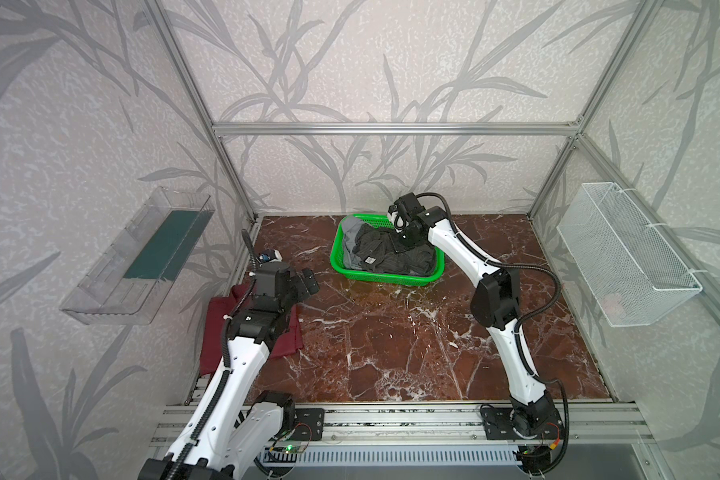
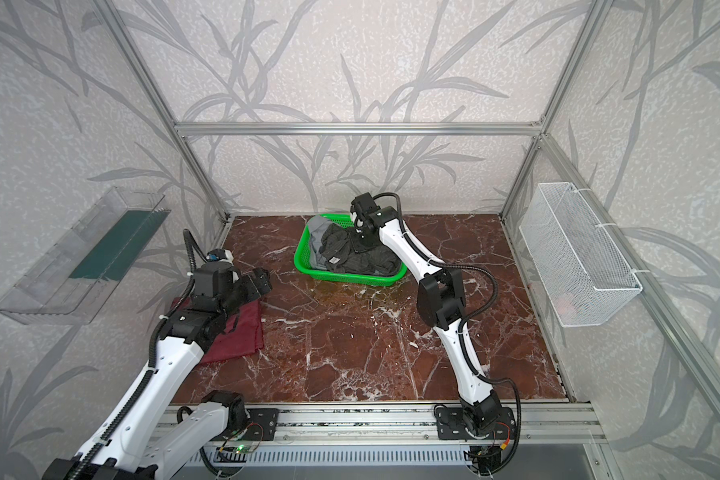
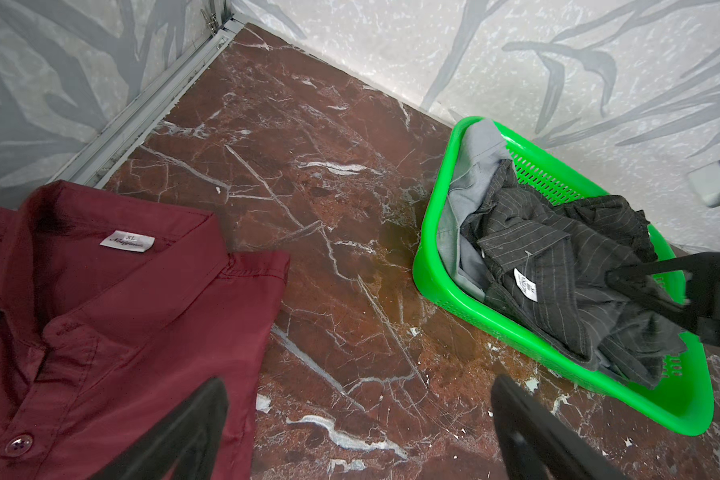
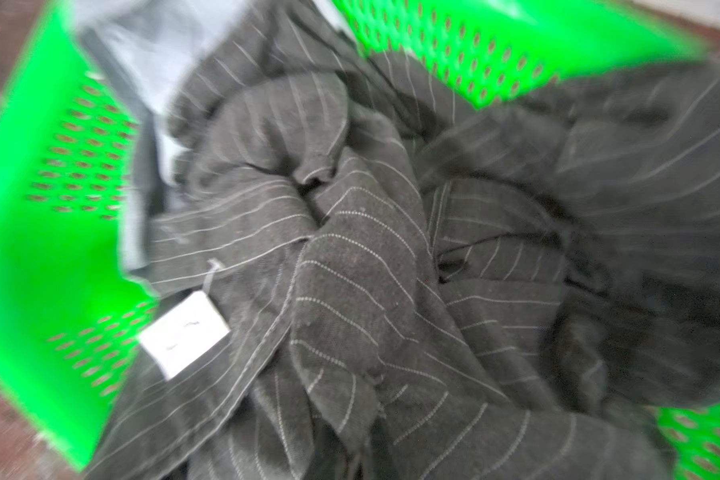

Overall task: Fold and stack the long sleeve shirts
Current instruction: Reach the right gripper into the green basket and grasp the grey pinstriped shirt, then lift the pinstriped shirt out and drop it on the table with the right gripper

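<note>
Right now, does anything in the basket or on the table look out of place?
The charcoal pinstriped shirt lies crumpled in the green basket, one part hanging over its rim, atop a pale grey garment. The maroon shirt lies flat. No damage shows.

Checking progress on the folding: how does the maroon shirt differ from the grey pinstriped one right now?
The maroon shirt lies flat on the table, apparently folded; the pinstriped shirt sits crumpled in the green basket. The maroon shirt is plain; the pinstriped shirt is charcoal with thin pale lines. Both show a white label.
</note>
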`<state>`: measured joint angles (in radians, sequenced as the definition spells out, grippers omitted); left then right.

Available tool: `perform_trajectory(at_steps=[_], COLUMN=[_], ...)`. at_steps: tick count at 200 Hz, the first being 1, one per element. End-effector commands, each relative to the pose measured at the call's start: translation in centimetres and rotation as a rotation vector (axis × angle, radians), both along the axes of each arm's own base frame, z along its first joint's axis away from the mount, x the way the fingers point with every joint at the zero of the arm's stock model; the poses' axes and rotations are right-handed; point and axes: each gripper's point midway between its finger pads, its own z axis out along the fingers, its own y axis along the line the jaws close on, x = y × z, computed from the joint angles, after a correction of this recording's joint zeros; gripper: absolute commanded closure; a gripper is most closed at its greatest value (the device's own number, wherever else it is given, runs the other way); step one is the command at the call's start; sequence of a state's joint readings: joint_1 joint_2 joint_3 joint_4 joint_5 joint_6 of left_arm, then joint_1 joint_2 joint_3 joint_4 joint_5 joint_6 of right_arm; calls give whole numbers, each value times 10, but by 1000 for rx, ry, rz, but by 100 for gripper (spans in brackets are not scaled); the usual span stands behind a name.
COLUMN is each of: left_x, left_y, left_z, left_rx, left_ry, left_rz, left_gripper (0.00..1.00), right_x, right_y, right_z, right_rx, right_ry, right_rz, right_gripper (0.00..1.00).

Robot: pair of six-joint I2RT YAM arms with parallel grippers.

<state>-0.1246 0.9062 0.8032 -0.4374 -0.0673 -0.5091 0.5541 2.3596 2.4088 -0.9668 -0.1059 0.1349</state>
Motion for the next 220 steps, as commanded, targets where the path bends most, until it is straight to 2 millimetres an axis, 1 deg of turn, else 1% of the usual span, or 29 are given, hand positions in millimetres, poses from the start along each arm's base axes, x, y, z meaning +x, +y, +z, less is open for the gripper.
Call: perform_trajectory(at_steps=[1,2,5,11,14,17,24,35,54,73,84,95,102,104,121,126,131,142,148,159,167,174,177,179,181,185,204,207,220], left_x=[0,0,0,0,0,0,-1,-1,-1,-3,-4,-8,-10,-11,-17,-19,-20,-23,-24,-26,-26,-27,-27,-27,-27,-28,-27,-26,-25], left_y=[-1,-1,-1,-1,-1,-1,-1,-1,0,2,5,11,16,17,28,31,33,38,40,43,46,48,48,48,49,50,50,50,49], left_z=[14,14,15,14,15,15,16,16,16,20,25,29,32,34,42,43,44,46,47,48,48,48,48,48,48,47,45,44,42], left_rx=[-13,-14,-14,-14,-14,-14,-14,-14,-12,-5,2,16,24,26,41,45,48,57,61,65,67,69,68,69,69,68,61,60,57], left_ry=[-27,-27,-28,-27,-28,-30,-31,-32,-34,-47,-63,-81,-96,-101,-140,-147,-151,-161,-164,-165,-162,-162,-162,-161,-161,-158,-151,-149,-141], left_rz=[-2,-2,-1,-1,-1,-3,-2,-1,1,11,25,52,76,82,134,149,162,187,197,214,226,235,238,240,242,247,249,248,242], left_gripper=[1,1,1,1,1,1,1,1,1,1,2,2,2,2,1,2,1,1,2,1,2,2,1,1,2,1,1,1,1], right_x=[-43,-43,-47,-52,-56,-58,-67,-77,-100,-143,-175,-206,-222,-231,-266,-273,-287,-310,-319,-330,-332,-330,-326,-326,-323,-317,-286,-280,-260], right_y=[10,10,10,10,8,7,5,1,-4,0,3,1,2,-1,-14,-13,-24,-30,-32,-29,-26,-24,-22,-23,-22,-22,-18,-16,-13], right_z=[150,150,165,180,193,198,220,243,271,314,340,367,378,385,416,419,431,441,444,436,426,411,401,402,394,385,326,313,277], right_rx=[133,133,144,155,166,169,192,217,266,328,352,386,408,422,499,518,552,609,631,642,638,619,605,607,590,571,441,419,382], right_ry=[-225,-225,-256,-287,-312,-322,-363,-405,-434,-510,-581,-647,-671,-686,-737,-734,-754,-745,-737,-698,-666,-635,-624,-629,-616,-620,-609,-598,-542], right_rz=[111,111,121,130,133,134,145,158,192,280,332,369,392,397,414,429,436,462,477,499,498,486,474,469,460,434,329,315,262], right_gripper=[100,100,100,100,100,100,100,100,100,100,100,100,100,100,100,100,100,100,100,100,100,100,100,100,100,100,100,100,100])
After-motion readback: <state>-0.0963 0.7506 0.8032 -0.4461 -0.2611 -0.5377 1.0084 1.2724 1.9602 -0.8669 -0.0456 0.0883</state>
